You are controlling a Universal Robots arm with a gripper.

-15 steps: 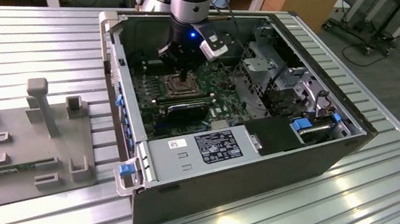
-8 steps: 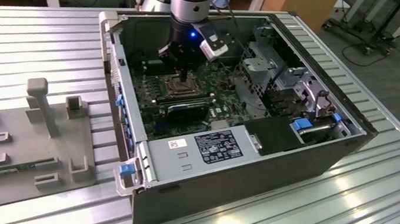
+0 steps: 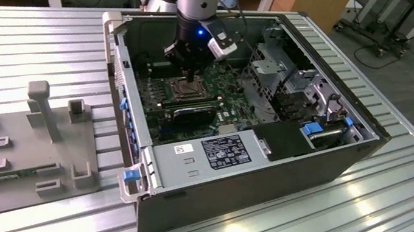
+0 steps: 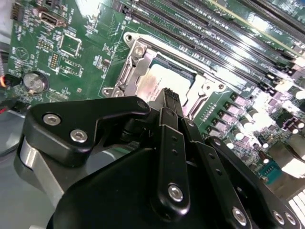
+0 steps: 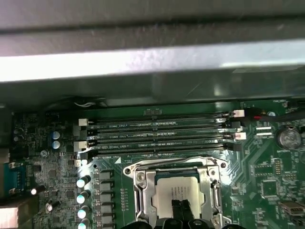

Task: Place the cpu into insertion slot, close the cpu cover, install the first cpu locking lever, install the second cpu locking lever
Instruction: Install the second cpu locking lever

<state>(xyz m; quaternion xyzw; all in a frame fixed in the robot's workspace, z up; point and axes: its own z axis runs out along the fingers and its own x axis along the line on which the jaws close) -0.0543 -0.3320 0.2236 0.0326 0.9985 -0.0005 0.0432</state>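
No wording can be read. A black label (image 3: pixel 226 151) with white print and a small white sticker (image 3: pixel 183 149) sit on the grey metal housing well in front of the end effector (image 3: pixel 188 76) in the exterior view, too small to make out. In the first wrist view, faint dark lines of print mark the cpu (image 5: pixel 177 190) face right at the end effector's tip, and tiny white lettering runs along the memory slots (image 5: pixel 157 136) just beyond it, both illegible

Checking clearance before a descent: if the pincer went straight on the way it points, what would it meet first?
Most likely the flat grey metallic square cpu, seated inside the thin silver metal cover frame; the pincer is shut just above it, though the gap is unclear.
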